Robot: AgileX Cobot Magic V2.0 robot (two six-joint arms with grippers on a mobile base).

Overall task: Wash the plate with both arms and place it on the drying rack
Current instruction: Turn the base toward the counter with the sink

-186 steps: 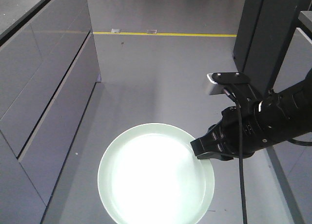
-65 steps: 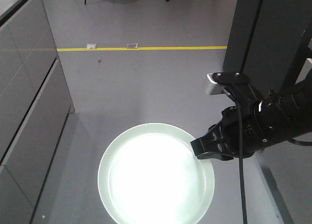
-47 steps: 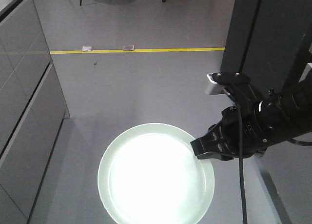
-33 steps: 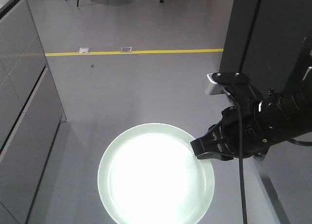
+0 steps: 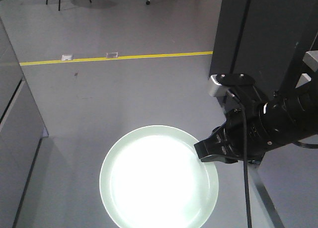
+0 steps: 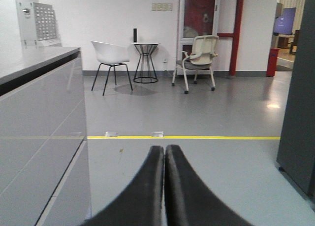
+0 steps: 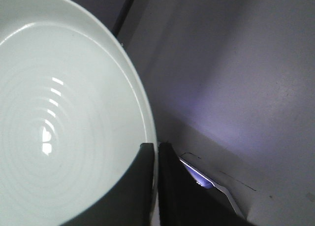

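Note:
The pale mint-green plate (image 5: 159, 181) hangs level above the grey floor, low in the front view. My right gripper (image 5: 204, 153) is shut on the plate's right rim. In the right wrist view the plate (image 7: 59, 113) fills the left, and the right gripper (image 7: 156, 149) pinches its rim, one finger inside and one outside. My left gripper (image 6: 164, 149) is shut with nothing between its fingers and points out over the floor. The drying rack is out of view.
A yellow floor line (image 5: 119, 56) crosses the room ahead. Grey cabinets (image 6: 34, 132) run along the left. A tall dark cabinet (image 5: 263, 34) stands close on the right. Two chairs (image 6: 110, 56) and a small round table (image 6: 145, 61) stand by the far wall.
The floor, yellow line and cabinets have shifted left and down in the front view, so the base has turned or moved. The plate and right arm keep the same place in the frame.

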